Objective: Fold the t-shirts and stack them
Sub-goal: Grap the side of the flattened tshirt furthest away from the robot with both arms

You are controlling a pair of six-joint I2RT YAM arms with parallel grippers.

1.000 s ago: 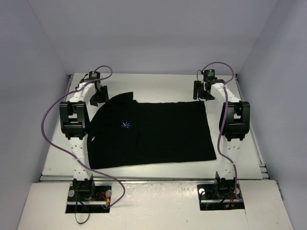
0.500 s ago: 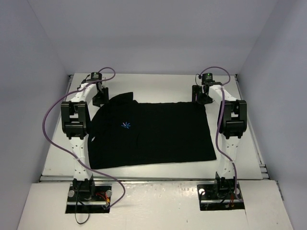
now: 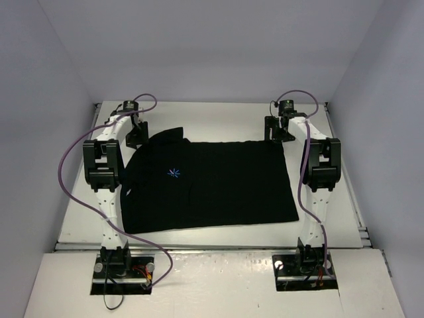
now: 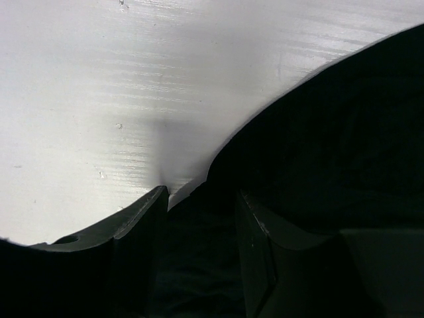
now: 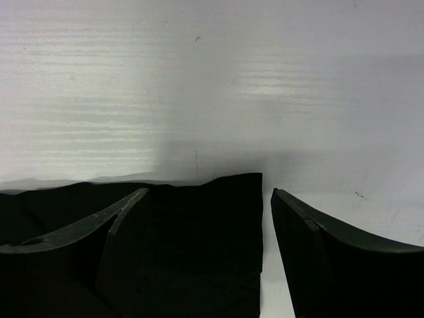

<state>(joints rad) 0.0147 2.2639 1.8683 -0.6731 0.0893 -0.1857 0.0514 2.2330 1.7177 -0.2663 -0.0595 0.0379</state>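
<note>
Near the far left corner of the bench, shows the left gripper [image 3: 137, 136] low over the surface with its fingers [image 4: 132, 228] parted. Catches a curved edge of the black t-shirt [image 3: 212, 185] running into the gap between them. Cannot tell whether the tips touch the cloth.

Near the far right corner, shows the right gripper [image 3: 277, 131] spread wide and straddling a square corner of the same shirt, with one finger over cloth and the other over bare white bench [image 3: 218, 112].

Farther out, finds the shirt spread flat across the middle of the bench, collar end toward the left edge and hem toward the right edge. Picks out a small light-blue star logo [image 3: 174, 174] on the chest. Adds purple cables [image 3: 64, 169] looping from both arms down to the bases at the near edge.
</note>
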